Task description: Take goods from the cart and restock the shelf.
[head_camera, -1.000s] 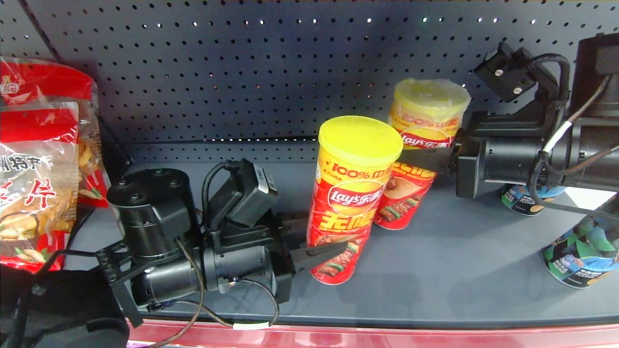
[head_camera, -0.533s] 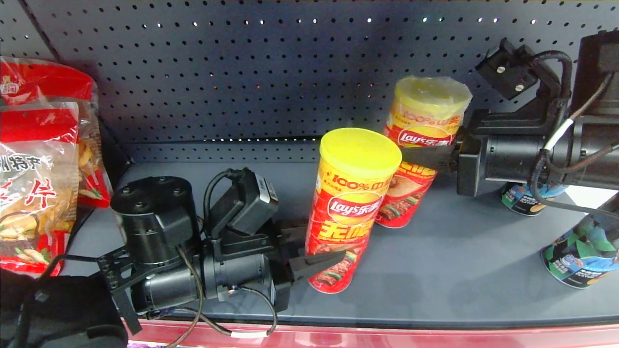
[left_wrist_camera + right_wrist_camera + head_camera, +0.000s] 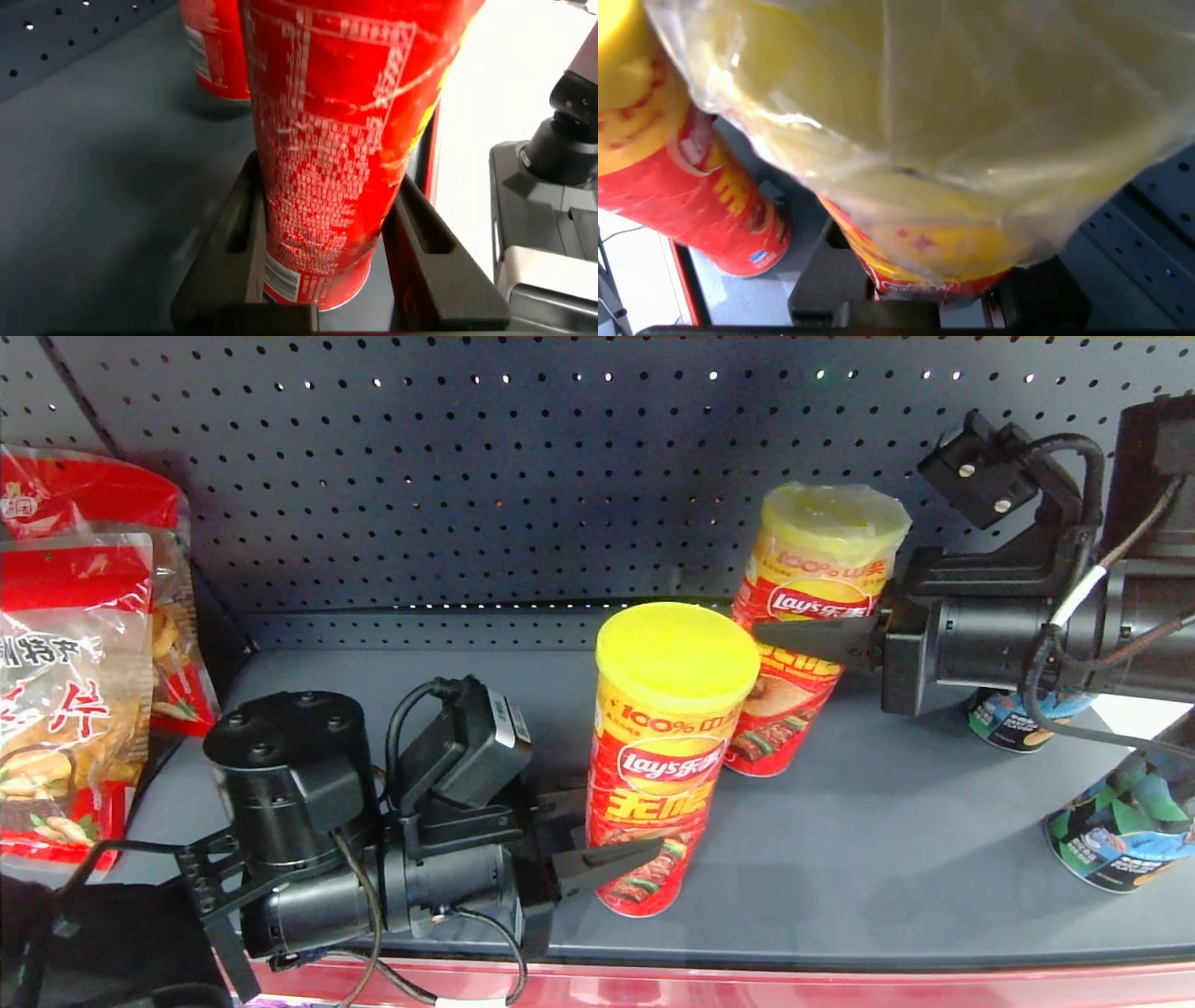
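Two red chip cans with yellow lids are on the grey shelf (image 3: 887,859). The front can (image 3: 667,747) stands upright near the shelf's front edge, and my left gripper (image 3: 624,859) is shut on its lower part. In the left wrist view its fingers (image 3: 422,245) flank that can (image 3: 327,159). The rear can (image 3: 812,616), its lid under clear wrap, leans with its top to the right. My right gripper (image 3: 794,633) is shut on its upper half. In the right wrist view the wrapped lid (image 3: 952,121) is close up, with the front can (image 3: 682,177) beside it.
Red snack bags (image 3: 75,644) hang at the shelf's left end. Dark cans with blue-green print (image 3: 1120,821) (image 3: 1013,719) stand at the right, under my right arm. A perforated panel (image 3: 467,476) closes the back. A red strip (image 3: 747,985) runs along the shelf's front edge.
My left gripper has drawn the front can toward the shelf's front edge and slightly left. The rear can stayed put.
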Tool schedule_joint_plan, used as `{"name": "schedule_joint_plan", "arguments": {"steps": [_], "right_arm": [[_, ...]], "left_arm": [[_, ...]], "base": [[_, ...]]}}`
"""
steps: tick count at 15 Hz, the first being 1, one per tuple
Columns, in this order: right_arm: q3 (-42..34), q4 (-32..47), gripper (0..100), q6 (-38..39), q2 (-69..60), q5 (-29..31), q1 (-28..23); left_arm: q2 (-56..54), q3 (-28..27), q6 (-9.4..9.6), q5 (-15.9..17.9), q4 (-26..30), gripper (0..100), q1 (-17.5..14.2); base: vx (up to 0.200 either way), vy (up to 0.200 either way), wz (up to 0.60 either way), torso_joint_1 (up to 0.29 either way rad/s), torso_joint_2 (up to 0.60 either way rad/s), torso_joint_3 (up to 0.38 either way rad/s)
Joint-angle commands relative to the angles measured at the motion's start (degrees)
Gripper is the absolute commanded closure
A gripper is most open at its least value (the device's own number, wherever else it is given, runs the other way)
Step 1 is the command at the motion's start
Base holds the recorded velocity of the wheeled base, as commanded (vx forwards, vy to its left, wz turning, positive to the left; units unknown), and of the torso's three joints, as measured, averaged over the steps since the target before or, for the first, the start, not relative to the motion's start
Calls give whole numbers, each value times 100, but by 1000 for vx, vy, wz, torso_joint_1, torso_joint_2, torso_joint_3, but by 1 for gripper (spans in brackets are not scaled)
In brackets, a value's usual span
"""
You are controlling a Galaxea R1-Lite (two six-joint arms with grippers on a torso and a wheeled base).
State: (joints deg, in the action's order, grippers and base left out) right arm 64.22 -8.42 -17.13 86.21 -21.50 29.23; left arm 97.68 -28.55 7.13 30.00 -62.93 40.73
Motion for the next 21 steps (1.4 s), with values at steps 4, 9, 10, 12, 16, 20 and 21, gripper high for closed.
{"name": "schedule_joint_plan", "arguments": {"steps": [4, 9, 10, 12, 16, 20, 21], "right_arm": [[-6, -1, 100, -1, -8, -3, 3], [-24, -1, 100, -1, -17, -3, 3], [-32, -1, 100, -1, -25, -3, 3], [-41, -1, 100, -1, -25, -3, 3], [-32, 7, 100, -1, -69, 32, 12], [-32, 7, 100, -1, -69, 32, 12], [-24, 7, 100, -1, -69, 32, 12]], "left_arm": [[-74, 201, -10, -3, 17, 100, 5], [-92, 324, -80, -29, 17, 0, 5], [-100, 333, -98, -56, 17, 0, -21], [-109, 333, -98, -65, 17, 0, -21], [-215, 491, -98, -91, 9, 0, -56], [-399, 737, -80, -135, 17, 0, -294], [-408, 754, -72, -144, 17, 0, -425]], "base": [[0, 0, 0, 0, 0, 0], [0, 0, 0, 0, 0, 0], [0, 0, 0, 0, 0, 0], [0, 0, 0, 0, 0, 0], [0, 0, 0, 0, 0, 0], [0, 0, 0, 0, 0, 0], [0, 0, 0, 0, 0, 0]]}}
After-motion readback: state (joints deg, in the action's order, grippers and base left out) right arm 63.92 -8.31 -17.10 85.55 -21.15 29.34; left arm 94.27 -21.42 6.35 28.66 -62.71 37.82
